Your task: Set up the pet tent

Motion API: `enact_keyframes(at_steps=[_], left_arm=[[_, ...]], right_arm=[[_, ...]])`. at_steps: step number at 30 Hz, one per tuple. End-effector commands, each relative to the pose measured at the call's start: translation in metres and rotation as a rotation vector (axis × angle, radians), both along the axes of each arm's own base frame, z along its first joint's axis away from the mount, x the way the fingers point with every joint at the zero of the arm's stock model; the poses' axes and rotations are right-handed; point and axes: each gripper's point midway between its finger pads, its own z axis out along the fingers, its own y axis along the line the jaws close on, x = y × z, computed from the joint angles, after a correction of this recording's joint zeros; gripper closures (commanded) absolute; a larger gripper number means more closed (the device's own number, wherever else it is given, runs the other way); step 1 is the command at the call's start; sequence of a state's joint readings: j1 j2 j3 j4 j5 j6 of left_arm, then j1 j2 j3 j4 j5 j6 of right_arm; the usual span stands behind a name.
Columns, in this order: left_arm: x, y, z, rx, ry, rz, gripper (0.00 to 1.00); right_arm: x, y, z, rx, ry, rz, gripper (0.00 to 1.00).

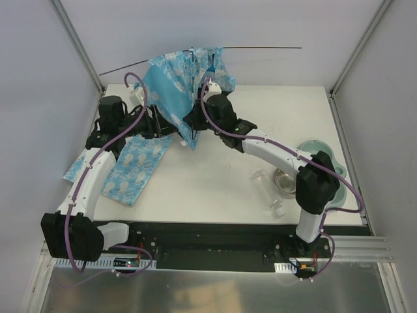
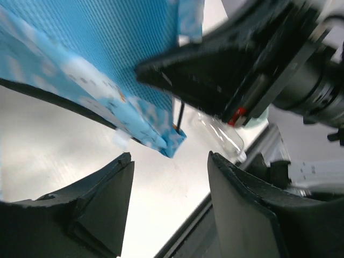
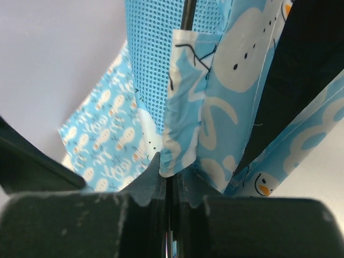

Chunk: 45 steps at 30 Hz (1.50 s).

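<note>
On the white table (image 1: 221,189) the pet tent (image 1: 176,85) stands half-raised and crumpled, rising above both sets of jaws, and the flat printed mat (image 1: 133,169) lies toward the near left. The right gripper (image 3: 167,171) has its jaws pressed together on a hem of the tent's fabric, which runs straight out from them beside a thin black pole (image 3: 187,13). The left gripper's jaws stand parted with nothing between them, a pointed tent corner hanging just ahead of the gap.
</note>
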State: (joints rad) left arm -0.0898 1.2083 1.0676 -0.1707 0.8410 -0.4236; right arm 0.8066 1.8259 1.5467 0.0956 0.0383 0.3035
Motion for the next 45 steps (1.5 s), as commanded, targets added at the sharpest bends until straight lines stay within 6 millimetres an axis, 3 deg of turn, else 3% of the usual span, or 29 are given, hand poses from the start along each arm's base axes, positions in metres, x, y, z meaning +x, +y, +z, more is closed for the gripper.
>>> enact_keyframes(at_steps=[1, 5, 8, 12, 19, 23, 29, 41, 45], left_arm=[[0.013, 0.028, 0.039, 0.085, -0.135, 0.152, 0.4], [0.018, 0.051, 0.057, 0.179, -0.197, 0.269, 0.33], [0.027, 0.077, 0.057, 0.277, -0.207, 0.407, 0.25], [0.036, 0.103, 0.042, 0.391, -0.16, 0.5, 0.2], [0.048, 0.126, 0.012, 0.538, -0.105, 0.533, 0.2], [0.049, 0.124, -0.021, 0.616, -0.085, 0.429, 0.18], [0.055, 0.135, -0.067, 0.725, -0.014, 0.386, 0.18], [0.089, 0.129, -0.083, 0.77, -0.089, 0.214, 0.18], [0.104, 0.131, -0.1, 0.785, -0.055, 0.189, 0.19]], right_arm=[[-0.004, -0.025, 0.001, -0.131, -0.089, 0.053, 1.0], [-0.018, -0.045, -0.023, -0.222, -0.046, 0.132, 0.98], [-0.028, -0.06, -0.039, -0.288, -0.01, 0.181, 0.93], [-0.046, -0.081, -0.065, -0.39, 0.042, 0.265, 0.92], [-0.062, -0.112, -0.096, -0.515, 0.068, 0.317, 0.92], [-0.068, -0.126, -0.104, -0.509, 0.094, 0.326, 0.89], [-0.082, -0.129, -0.108, -0.5, 0.131, 0.36, 0.86], [-0.09, -0.143, -0.115, -0.522, 0.177, 0.352, 0.76], [-0.088, -0.149, -0.111, -0.531, 0.173, 0.32, 0.61]])
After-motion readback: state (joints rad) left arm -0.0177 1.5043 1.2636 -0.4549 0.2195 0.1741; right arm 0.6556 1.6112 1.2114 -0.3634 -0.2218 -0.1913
